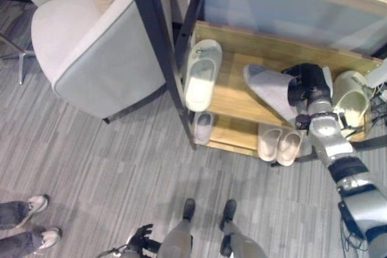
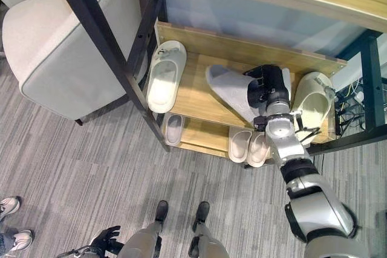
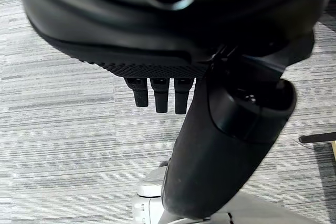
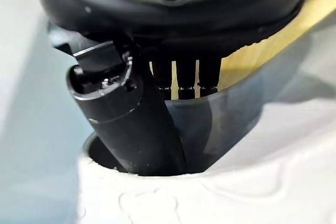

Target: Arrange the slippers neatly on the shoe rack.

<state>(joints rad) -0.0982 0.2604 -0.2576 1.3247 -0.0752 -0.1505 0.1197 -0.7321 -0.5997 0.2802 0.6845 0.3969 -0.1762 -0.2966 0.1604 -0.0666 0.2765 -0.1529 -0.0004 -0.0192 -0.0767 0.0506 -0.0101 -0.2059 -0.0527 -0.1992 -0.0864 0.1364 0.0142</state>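
Grey slipper (image 1: 270, 90) on shoe rack (image 1: 233, 96) upper shelf; I see right robot hand (image 1: 306, 86) pinching the edge of its upper, thumb inside.

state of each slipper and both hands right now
grey slipper: on upper shelf, angled, right hand on it
pale green slipper: upper shelf, left end, sole down
second pale green slipper: right end
pink pair: lower shelf, side by side
left hand: hanging idle

Grey striped carpet (image 1: 91, 167), pale armchair (image 1: 91, 46) beside the black-framed wooden rack (image 1: 236, 98).
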